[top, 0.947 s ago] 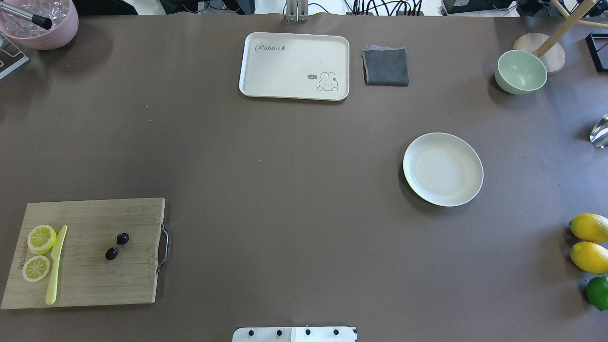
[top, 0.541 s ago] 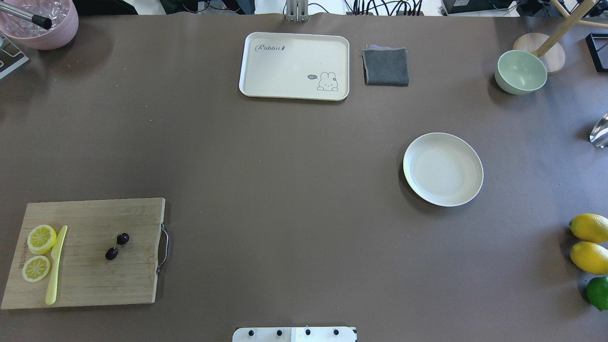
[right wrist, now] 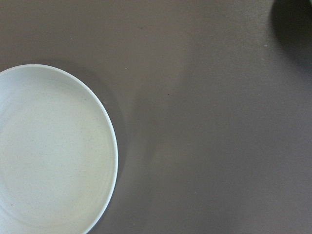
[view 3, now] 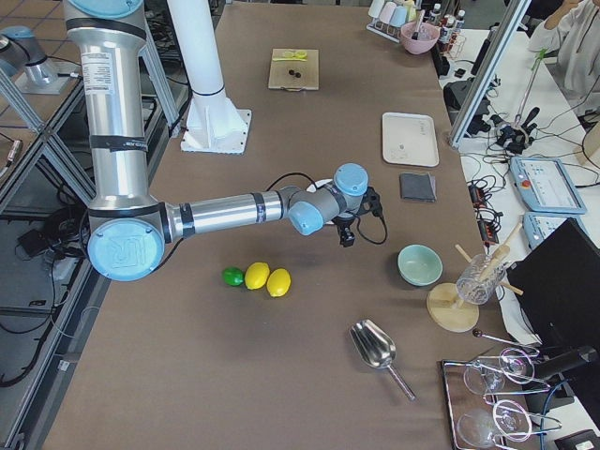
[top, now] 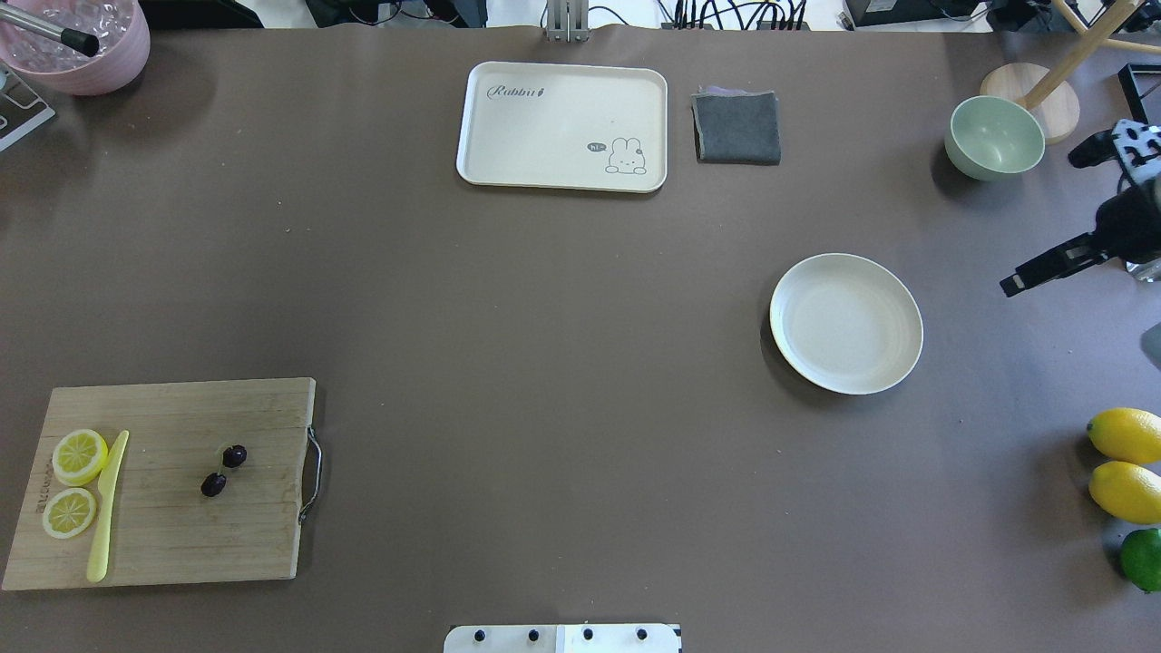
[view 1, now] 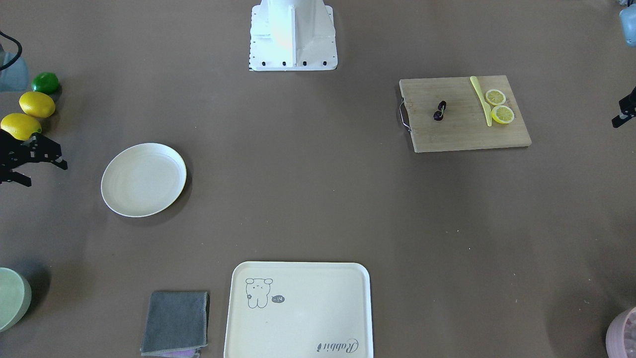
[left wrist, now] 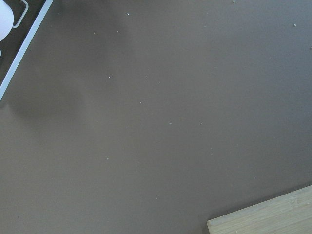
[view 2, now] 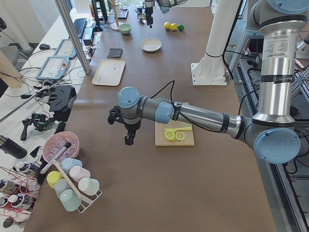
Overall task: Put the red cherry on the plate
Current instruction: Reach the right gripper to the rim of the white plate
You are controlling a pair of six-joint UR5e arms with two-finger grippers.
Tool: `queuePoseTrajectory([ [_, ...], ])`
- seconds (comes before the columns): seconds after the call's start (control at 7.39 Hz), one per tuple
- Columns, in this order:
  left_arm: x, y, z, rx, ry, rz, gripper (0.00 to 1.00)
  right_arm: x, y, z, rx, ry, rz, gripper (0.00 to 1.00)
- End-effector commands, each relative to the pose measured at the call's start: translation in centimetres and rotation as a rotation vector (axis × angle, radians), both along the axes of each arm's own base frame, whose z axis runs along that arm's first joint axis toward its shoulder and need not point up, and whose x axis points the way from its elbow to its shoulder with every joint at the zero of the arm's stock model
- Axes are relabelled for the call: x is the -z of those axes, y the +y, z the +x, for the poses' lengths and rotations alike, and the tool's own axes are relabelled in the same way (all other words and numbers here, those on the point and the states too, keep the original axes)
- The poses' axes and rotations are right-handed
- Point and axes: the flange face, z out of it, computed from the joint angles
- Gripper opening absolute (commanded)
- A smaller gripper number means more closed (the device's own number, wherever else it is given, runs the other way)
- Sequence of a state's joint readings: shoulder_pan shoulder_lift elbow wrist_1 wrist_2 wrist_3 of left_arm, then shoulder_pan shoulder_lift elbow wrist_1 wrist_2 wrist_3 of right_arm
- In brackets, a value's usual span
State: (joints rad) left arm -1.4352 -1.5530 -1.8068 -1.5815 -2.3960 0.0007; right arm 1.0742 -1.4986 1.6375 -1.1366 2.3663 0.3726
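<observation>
The red cherry [top: 233, 456] is a dark pair on a green stem, lying mid-way along a wooden cutting board [top: 181, 535] at the near left; it also shows in the front view [view 1: 439, 110]. The cream plate [top: 845, 324] sits bare at centre right, and the right wrist view catches its edge [right wrist: 48, 151]. My right gripper [view 1: 45, 175] hovers open outside the plate's right side, one of its fingers [top: 1052, 263] showing from overhead. My left gripper [view 1: 623, 112] hangs beyond the board's outer end; only one finger shows, so I cannot tell its state.
Two lemon slices [top: 77, 456] and a yellow knife [top: 107, 508] share the board. A cream rabbit tray [top: 562, 125] and a grey cloth [top: 736, 127] lie at the back. A green bowl [top: 994, 136] stands back right. Lemons and a lime [top: 1138, 552] sit near right.
My right gripper has come into the overhead view at the right edge, beside the plate. The cherry, plate and board have not moved.
</observation>
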Motion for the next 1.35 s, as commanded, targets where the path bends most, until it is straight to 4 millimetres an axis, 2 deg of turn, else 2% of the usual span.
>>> queuePoseTrajectory([
  [0.0, -0.4, 0.3, 0.5, -0.011, 0.0, -0.008, 0.98, 0.0, 0.3, -5.4, 0.025, -0.013, -0.018, 0.98],
  [0.14, -0.4, 0.3, 0.5, -0.011, 0.001, -0.006, 0.98, -0.6, 0.5, -5.9, 0.024, -0.03, 0.006, 0.97],
  [0.41, -0.9, 0.8, 0.7, -0.02, -0.006, -0.014, 0.98, -1.6, -0.7, -8.4, -0.001, -0.005, -0.04, 0.93],
  [0.54, -0.8, 0.9, 0.7, -0.019, -0.004, -0.004, 0.98, -1.2, -0.8, -8.6, -0.016, -0.013, -0.057, 0.74],
  [0.81, -0.7, 0.7, 1.1, 0.005, 0.002, -0.013, 0.98, -0.6, -1.0, -8.8, -0.028, -0.021, -0.076, 0.0],
  [0.95, -1.0, 1.2, 1.2, 0.011, 0.005, -0.014, 0.98, -0.7, -0.9, -8.9, -0.027, -0.021, -0.079, 0.0],
  [1.08, -0.6, 1.2, 2.5, 0.03, 0.016, -0.037, 0.98, -0.4, -0.8, -9.1, -0.024, -0.024, -0.075, 0.0],
  [1.22, 2.1, 1.4, 5.7, 0.096, 0.053, -0.071, 0.98, 0.6, -0.8, -9.2, -0.035, -0.035, -0.079, 0.0],
])
